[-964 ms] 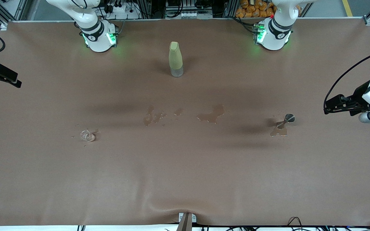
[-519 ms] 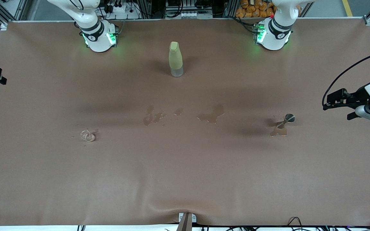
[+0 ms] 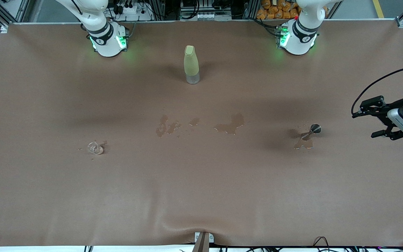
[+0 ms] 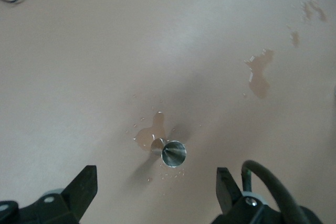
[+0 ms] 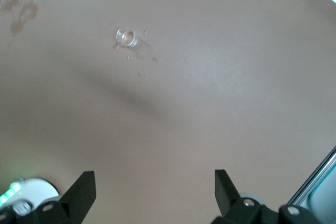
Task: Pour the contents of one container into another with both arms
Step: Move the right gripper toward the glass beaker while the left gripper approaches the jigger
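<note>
The tiny clear cup point(image 3: 96, 148) sits upright on the brown table point(image 3: 201, 196), toward the right arm's end, about midway between the arms' edge and the front-camera edge, droplets around it. The small silvery hourglass measure point(image 3: 312, 131) stands toward the left arm's end, touching a wet patch.

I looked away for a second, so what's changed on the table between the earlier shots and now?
Right gripper has left the front view at its end of the table. Left gripper, fingers open and empty, has turned at its end. Clear cup, metal measure, bottle and spills stayed put.
</note>
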Available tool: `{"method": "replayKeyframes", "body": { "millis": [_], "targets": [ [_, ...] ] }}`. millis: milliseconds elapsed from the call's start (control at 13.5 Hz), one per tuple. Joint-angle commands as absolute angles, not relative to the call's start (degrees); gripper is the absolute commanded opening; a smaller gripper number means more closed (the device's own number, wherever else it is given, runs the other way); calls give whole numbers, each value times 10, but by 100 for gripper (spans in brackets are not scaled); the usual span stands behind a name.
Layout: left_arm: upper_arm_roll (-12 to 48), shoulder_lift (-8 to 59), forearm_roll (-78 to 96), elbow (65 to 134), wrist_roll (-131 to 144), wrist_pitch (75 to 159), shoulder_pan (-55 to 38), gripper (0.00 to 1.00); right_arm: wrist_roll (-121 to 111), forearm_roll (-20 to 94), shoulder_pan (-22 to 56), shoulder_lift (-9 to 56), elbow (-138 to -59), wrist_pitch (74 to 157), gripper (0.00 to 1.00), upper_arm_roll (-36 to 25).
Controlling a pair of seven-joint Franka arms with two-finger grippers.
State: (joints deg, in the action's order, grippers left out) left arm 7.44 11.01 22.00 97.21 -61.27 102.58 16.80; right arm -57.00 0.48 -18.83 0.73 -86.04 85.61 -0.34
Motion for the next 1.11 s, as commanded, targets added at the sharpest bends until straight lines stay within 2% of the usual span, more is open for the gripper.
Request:
{"method": "replayKeyframes", "body": {
  "millis": [0,297,445,741,1038],
  "targets": [
    [76,139,257,970,-744,1005,197,100,-697,4,-209,11,-859,853,100,6],
    [77,192,316,987,-932,979,235,100,-939,4,-208,11,-872,881,100,4],
    [76,242,364,988,-1017,950,255,100,-1047,4,-206,10,-884,909,100,5],
    [77,314,390,989,-1167,940,272,100,-1064,12,-204,11,-911,923,100,5],
    [77,383,446,1001,-1302,940,298,100,-1092,59,-204,13,-981,988,100,5]
  ]
}}
